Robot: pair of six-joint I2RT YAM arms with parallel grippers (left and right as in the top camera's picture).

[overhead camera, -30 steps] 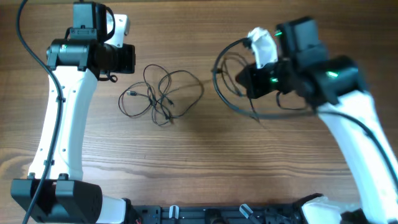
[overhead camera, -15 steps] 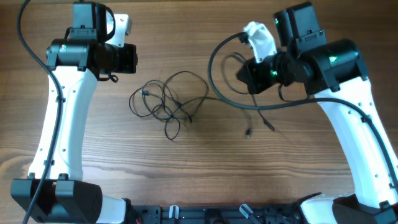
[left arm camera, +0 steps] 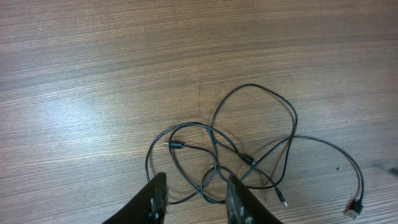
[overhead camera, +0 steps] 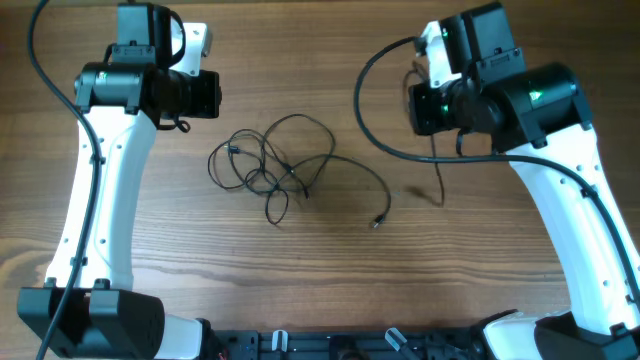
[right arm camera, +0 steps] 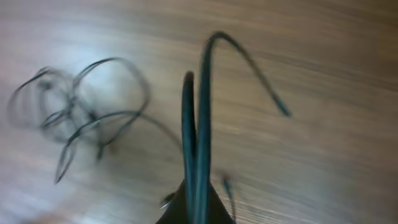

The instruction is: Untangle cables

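Right fingers tight around one black cable; left fingers apart and empty above the tangle.

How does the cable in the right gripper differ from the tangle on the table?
The held cable is lifted, clamped in the shut right gripper; the tangle rests untouched on the table. The held cable is one folded strand; the tangle has several crossing loops. Both are black.

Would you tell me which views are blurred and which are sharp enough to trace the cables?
Right wrist view: strong motion blur smears the held cable and the tangle of cables. Left wrist view: sharp, every strand crisp, with a soft sheen on the table at left. Overhead view: sharp and evenly lit, shadows faint.
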